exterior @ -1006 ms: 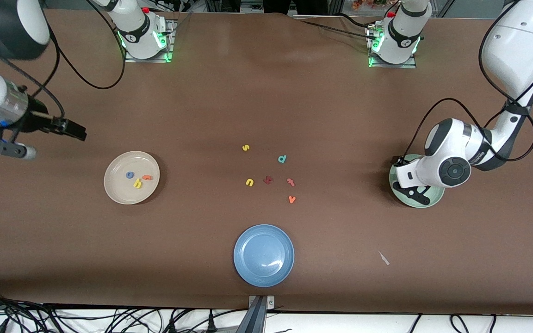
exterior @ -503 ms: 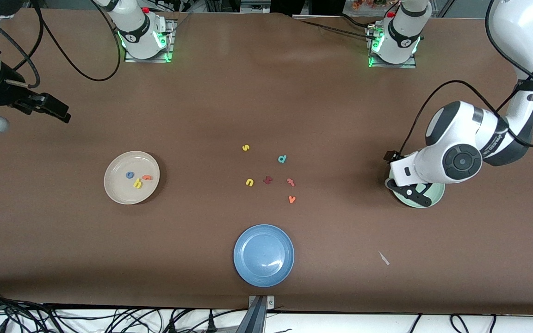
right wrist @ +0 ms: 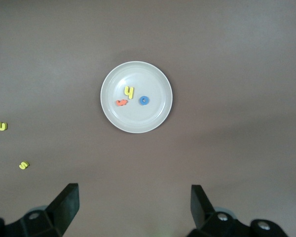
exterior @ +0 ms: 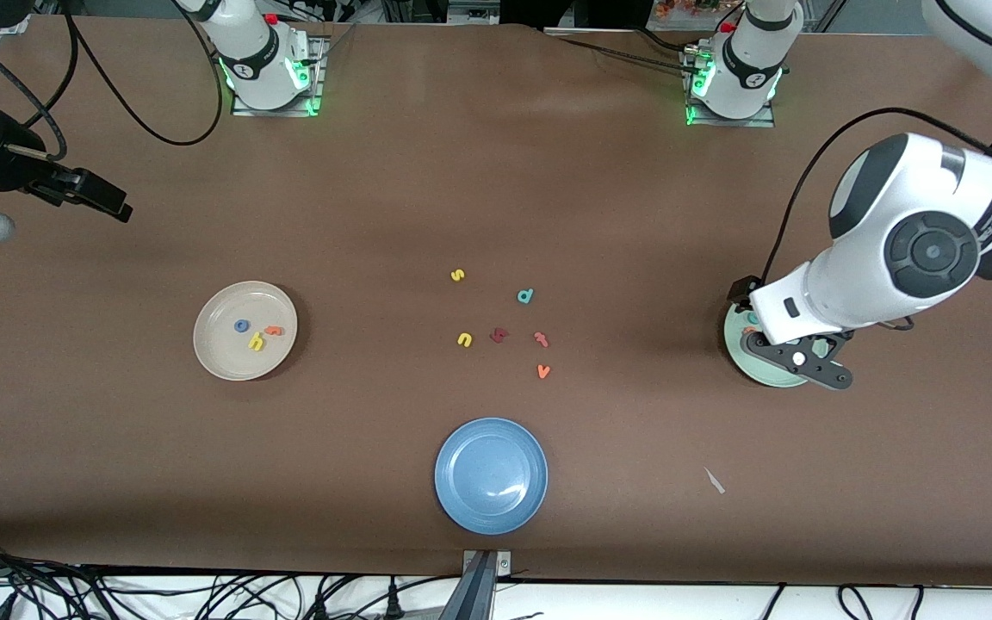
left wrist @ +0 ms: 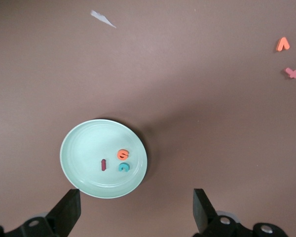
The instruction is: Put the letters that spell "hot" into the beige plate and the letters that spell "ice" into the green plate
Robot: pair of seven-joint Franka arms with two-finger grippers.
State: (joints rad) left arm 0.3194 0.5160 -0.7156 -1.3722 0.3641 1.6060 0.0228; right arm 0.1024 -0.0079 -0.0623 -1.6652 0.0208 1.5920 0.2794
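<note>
left gripper: jaws apart, empty, above green plate holding i, e, c | right gripper: jaws apart, empty, high above table, beige plate with h, o, t below

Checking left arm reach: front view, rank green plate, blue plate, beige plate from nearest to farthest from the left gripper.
1. green plate: directly under the left gripper.
2. blue plate: mid-table, nearest the front camera.
3. beige plate: toward the right arm's end.

Yellow h, blue o, orange t in beige plate; red i, orange e, teal c in green plate.
</note>
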